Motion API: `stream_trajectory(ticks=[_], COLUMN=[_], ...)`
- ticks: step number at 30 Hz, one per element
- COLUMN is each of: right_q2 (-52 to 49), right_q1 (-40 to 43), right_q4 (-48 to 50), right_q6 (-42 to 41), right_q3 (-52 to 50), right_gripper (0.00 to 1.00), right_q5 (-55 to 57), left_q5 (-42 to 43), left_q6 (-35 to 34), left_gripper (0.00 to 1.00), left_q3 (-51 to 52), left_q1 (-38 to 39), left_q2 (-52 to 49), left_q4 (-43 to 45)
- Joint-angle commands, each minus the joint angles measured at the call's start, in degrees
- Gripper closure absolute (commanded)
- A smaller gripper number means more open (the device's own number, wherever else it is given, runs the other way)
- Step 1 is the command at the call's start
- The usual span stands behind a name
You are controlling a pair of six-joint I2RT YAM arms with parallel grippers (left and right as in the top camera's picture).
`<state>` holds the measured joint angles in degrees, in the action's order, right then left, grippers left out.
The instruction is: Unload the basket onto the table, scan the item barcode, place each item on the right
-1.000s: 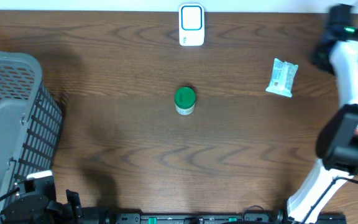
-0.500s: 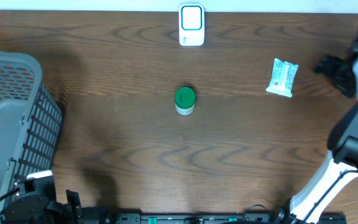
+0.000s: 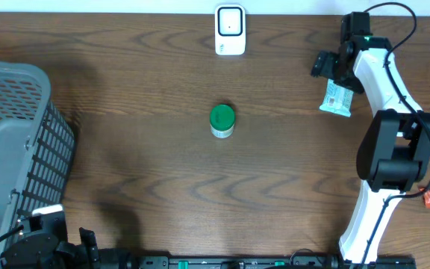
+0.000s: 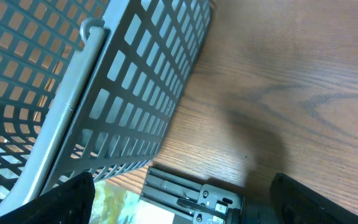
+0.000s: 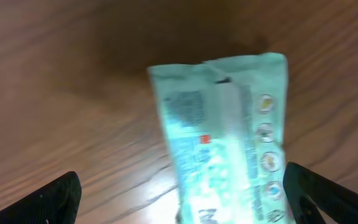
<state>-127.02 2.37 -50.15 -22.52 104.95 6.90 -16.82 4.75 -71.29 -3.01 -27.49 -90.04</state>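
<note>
Right wrist: packet point(image 5: 225, 137) under splayed right claw point(image 5: 191, 199)

The bench point(image 3: 140, 90) is dark brown wood with wavy grain, and the basket point(image 3: 13, 127) at its left edge is grey with an open square grid. Mid-bench, the jar point(image 3: 222, 119) has a green lid over a pale body; the scanner point(image 3: 230, 30) at the far edge is white with a blue-rimmed window. The packet point(image 5: 229, 137) near the right edge is pale mint with small printed marks and a red spot.
</note>
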Motion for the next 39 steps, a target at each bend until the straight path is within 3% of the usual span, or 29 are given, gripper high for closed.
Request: stream_trajectory(ticks=[1, 8, 17, 18, 22, 25, 34, 39], right_q2=[-1.9, -3.1, -5.2, -5.2, -5.1, -4.8, -4.7, -4.7], right_q1=[0.5, 0.6, 1.3, 1.3, 1.6, 2.5, 10.4, 17.9], right_q4=[-0.8, -1.3, 5.0, 5.8, 6.7, 6.4, -0.2, 1.9], right_q6=[-1.2, 2.2, 2.4, 2.4, 2.5, 3.0, 6.9, 9.7], right_q3=[0.1, -0.6, -10.6, -11.4, -11.9, -11.2, -4.0, -2.7], right_gripper=[0.01, 0.01, 0.01, 0.09, 0.53, 0.73, 0.71, 0.7], right_q5=[6.1, 6.6, 7.4, 7.4, 7.5, 7.4, 16.1, 20.7], left_q5=[-0.3, -0.3, -0.3, -0.3, -0.3, -0.3, -0.3, -0.3], left_q6=[0.3, 0.3, 0.3, 0.3, 0.3, 0.3, 0.3, 0.3], left_gripper=[0.1, 0.1, 0.1, 0.1, 0.1, 0.1, 0.1, 0.1], left_q3=[-0.1, -0.1, -0.1, -0.1, -0.1, -0.1, -0.1, -0.1], left_q1=[-0.3, -0.3, -0.3, -0.3, -0.3, -0.3, -0.3, -0.3], left_q2=[0.3, 0.3, 0.3, 0.3, 0.3, 0.3, 0.3, 0.3], left_q4=[-0.2, -0.2, -0.2, -0.2, -0.2, -0.2, -0.2, -0.2])
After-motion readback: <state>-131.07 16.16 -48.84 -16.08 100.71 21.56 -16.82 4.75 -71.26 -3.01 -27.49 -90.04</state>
